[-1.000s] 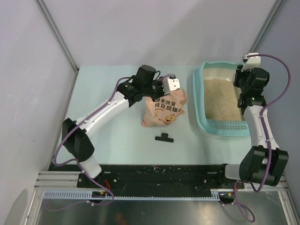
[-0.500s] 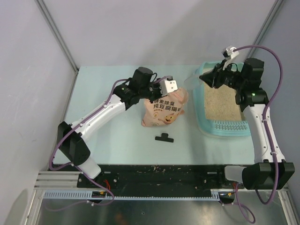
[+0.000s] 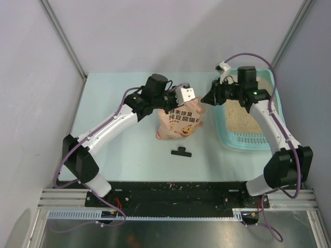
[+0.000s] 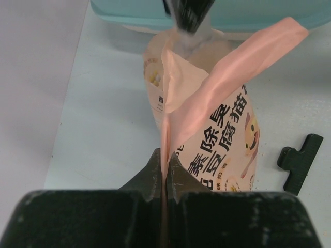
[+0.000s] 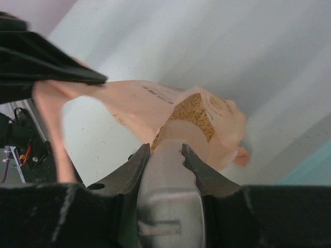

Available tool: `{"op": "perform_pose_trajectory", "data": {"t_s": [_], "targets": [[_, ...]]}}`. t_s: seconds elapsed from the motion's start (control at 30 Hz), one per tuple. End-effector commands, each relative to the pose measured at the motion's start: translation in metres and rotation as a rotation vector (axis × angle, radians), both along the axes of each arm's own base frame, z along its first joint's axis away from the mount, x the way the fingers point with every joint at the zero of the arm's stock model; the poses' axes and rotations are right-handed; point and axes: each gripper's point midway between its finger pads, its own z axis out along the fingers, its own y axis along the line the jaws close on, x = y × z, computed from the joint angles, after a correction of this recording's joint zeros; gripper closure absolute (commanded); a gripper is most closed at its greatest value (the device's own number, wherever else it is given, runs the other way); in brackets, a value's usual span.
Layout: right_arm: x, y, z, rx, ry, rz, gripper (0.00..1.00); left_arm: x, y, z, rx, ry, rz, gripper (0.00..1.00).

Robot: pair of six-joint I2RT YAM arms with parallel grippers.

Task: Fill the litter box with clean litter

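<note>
Right wrist: right pincer (image 5: 164, 148), clamping the scoop (image 5: 168, 181), is reaching into the bag (image 5: 150, 103); left pincer (image 4: 165, 161) is pinching its rim tight. Next: carrying litter (image 5: 194, 111) level to the box (image 3: 248, 139).

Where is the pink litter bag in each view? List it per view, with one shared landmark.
Top external: the pink litter bag stands mid-table, left of the litter box.
Left wrist: centre, its top edge in the left gripper.
Right wrist: centre-left, mouth open.
Shared landmark: the litter box.
</note>
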Motion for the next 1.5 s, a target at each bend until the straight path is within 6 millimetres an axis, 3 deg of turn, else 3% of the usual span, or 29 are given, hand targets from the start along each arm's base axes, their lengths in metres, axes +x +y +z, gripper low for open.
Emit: {"op": "perform_pose_trajectory", "data": {"t_s": [0.0,0.07,0.27,0.5,0.77,0.87,1.03,1.07,1.13,1.17,1.2,1.27,1.33,1.47], "targets": [[0.027,0.016,-0.012,-0.031,0.078,-0.144,1.0,-0.009,-0.003,0.053,-0.145,-0.058,-0.005,1.0],[0.039,0.014,-0.025,-0.076,0.109,-0.268,1.0,-0.01,-0.005,0.054,-0.157,-0.041,-0.003,1.0],[0.043,0.018,-0.051,-0.23,0.095,-0.416,1.0,-0.011,-0.011,0.062,-0.206,0.006,0.014,1.0],[0.038,0.02,-0.109,-0.357,0.173,-0.469,1.0,-0.011,-0.015,0.071,-0.25,0.029,0.026,1.0],[0.005,0.037,-0.184,-0.317,0.439,-0.399,1.0,-0.011,-0.027,0.065,-0.299,0.095,0.034,1.0],[-0.009,0.055,-0.194,-0.202,0.556,-0.341,1.0,-0.01,-0.034,0.06,-0.31,0.124,0.028,1.0],[-0.029,0.09,-0.184,0.024,0.708,-0.189,1.0,-0.015,-0.04,0.057,-0.292,0.098,0.007,1.0],[-0.021,0.092,-0.178,0.078,0.695,-0.175,1.0,-0.017,-0.042,0.055,-0.28,0.085,0.003,1.0],[-0.025,0.097,-0.168,0.191,0.783,-0.138,1.0,-0.018,-0.042,0.054,-0.272,0.076,-0.002,1.0],[-0.011,0.095,-0.155,0.265,0.75,-0.131,1.0,-0.02,-0.042,0.055,-0.271,0.075,-0.004,1.0],[-0.011,0.094,-0.154,0.304,0.772,-0.12,1.0,-0.019,-0.042,0.055,-0.271,0.072,0.002,1.0],[-0.006,0.095,-0.131,0.39,0.772,-0.072,1.0,-0.018,-0.038,0.055,-0.26,0.055,0.011,1.0],[0.004,0.086,-0.11,0.486,0.797,-0.05,1.0,-0.016,-0.032,0.056,-0.242,0.017,0.023,1.0],[0.028,0.054,-0.094,0.561,0.833,-0.113,1.0,-0.016,-0.017,0.053,-0.197,-0.043,0.044,1.0]]}}
